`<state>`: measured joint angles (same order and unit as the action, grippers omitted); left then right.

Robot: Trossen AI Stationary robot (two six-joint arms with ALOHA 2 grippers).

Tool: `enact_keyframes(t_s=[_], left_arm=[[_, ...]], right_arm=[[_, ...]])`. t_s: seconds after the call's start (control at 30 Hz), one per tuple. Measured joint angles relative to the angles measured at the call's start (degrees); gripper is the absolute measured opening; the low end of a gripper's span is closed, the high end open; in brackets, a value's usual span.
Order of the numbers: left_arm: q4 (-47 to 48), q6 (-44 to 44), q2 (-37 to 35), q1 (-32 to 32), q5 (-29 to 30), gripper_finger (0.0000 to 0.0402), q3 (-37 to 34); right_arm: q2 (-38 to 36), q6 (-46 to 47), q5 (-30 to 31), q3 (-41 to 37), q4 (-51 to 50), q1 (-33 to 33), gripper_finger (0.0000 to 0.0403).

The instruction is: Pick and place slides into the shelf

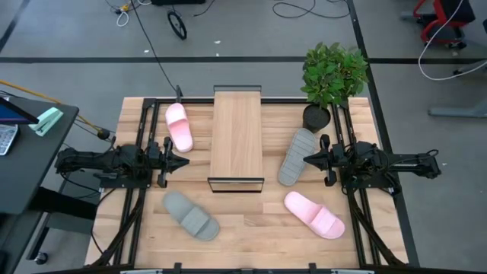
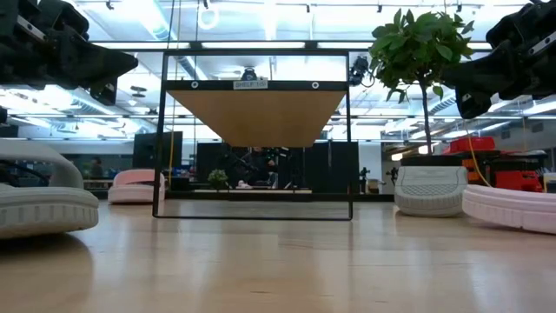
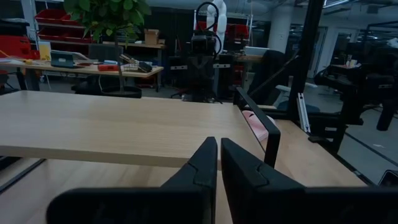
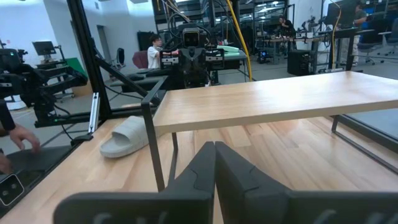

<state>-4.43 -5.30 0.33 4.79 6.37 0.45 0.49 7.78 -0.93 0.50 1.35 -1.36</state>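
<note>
The shelf (image 1: 237,137) stands in the middle of the table, its wood top on a thin black frame (image 2: 256,113). A pale pink slide (image 1: 179,126) lies sole down at the far left and a grey slide (image 1: 191,215) at the near left. Another grey slide (image 1: 296,156) lies right of the shelf, and a second pink slide (image 1: 314,214) at the near right. My left gripper (image 1: 183,161) hovers left of the shelf, shut and empty (image 3: 219,155). My right gripper (image 1: 308,160) hovers above the right grey slide's edge, shut and empty (image 4: 214,155).
A potted plant (image 1: 332,76) stands at the table's far right corner. Black rails run along the table's left and right sides. A person's hand (image 4: 15,140) shows beyond the table in the right wrist view. Bare wood lies between the two near slides.
</note>
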Motion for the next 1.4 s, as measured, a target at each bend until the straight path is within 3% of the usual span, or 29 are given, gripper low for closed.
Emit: enact_keyframes(t_s=[1.03,1.4], left_arm=[[0.01,-0.02,-0.01,0.0,0.0,0.0037,-0.01],[-0.01,-0.02,0.01,-0.01,0.0,0.0024,-0.01]], right_arm=[[0.01,0.0,-0.01,0.0,0.01,-0.01,0.0014],[0.02,0.0,-0.02,0.0,0.01,-0.01,0.0014]])
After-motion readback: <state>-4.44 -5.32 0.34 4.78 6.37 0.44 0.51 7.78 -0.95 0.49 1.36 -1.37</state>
